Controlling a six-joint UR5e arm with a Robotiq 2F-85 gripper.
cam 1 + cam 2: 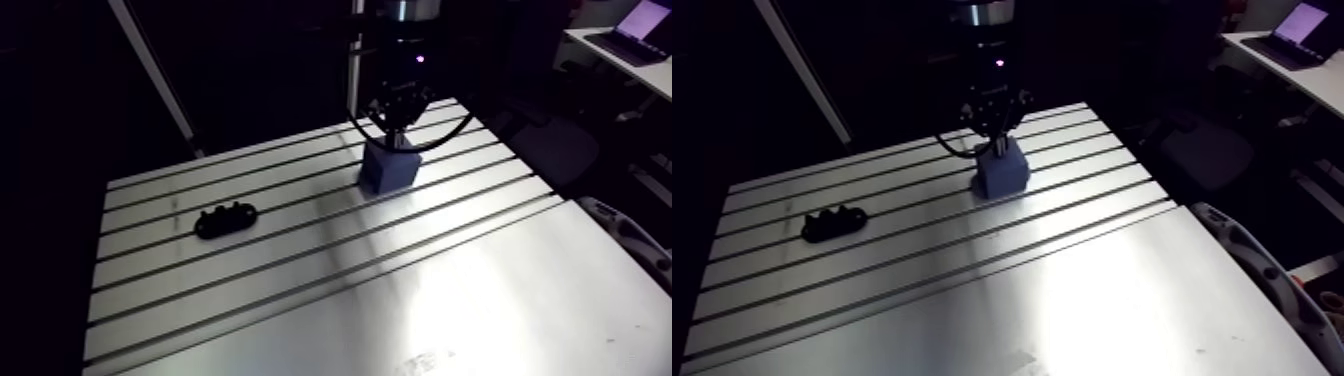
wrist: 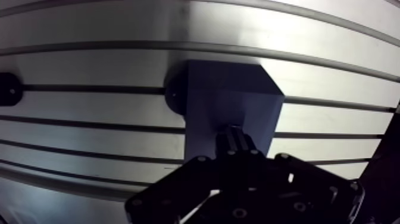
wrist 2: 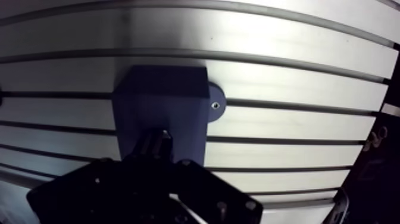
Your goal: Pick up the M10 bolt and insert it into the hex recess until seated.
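The gripper [image 2: 235, 146] is shown over the blue block [image 2: 214, 89], fingers drawn close on what is judged to be the bolt [image 2: 236, 130]. Pick-up appears done; seating is left.

Bearing two things on the slotted aluminium worktop [image 1: 420, 290]. Standing upright toward the far side as a blue block [image 1: 390, 168], sitting across a slot, with a round dark foot [image 3: 214, 106] touching its base. Lying low, well apart from the block, as a small black part [image 1: 226, 220], knobbed on top.
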